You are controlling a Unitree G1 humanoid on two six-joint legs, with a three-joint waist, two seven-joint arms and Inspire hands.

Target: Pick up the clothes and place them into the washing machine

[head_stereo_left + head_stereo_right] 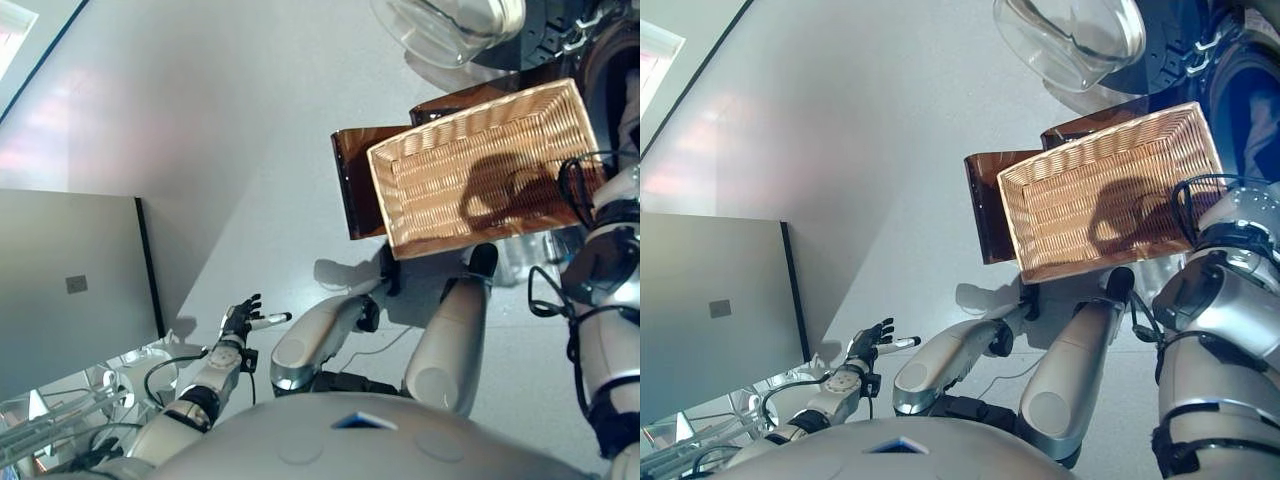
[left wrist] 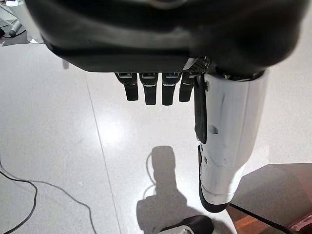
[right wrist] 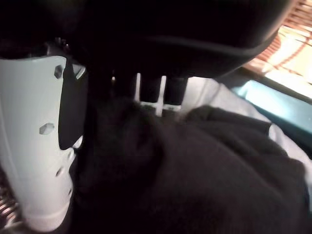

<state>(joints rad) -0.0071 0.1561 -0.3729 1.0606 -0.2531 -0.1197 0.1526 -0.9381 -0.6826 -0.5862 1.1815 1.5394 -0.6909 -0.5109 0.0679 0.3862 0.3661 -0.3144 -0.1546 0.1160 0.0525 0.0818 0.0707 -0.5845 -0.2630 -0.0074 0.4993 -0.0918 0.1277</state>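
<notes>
The right hand (image 3: 97, 97) was closed on dark clothes (image 3: 195, 170), evidently for carrying to the washing machine (image 1: 1070, 35). The wicker basket (image 1: 480, 165) lay empty. The left hand (image 1: 240, 318) hung relaxed, unladen, above the floor (image 1: 200, 120).

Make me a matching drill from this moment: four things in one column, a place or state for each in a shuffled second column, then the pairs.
1. wicker basket
2. left hand
3. right hand
4. dark garment

a. fingers straight, holding nothing, over bare floor
b. empty, resting on a brown stand
c. bunched against the right hand's fingers
d. thumb and fingers on dark cloth

Pairs: 1-b, 2-a, 3-d, 4-c
</notes>
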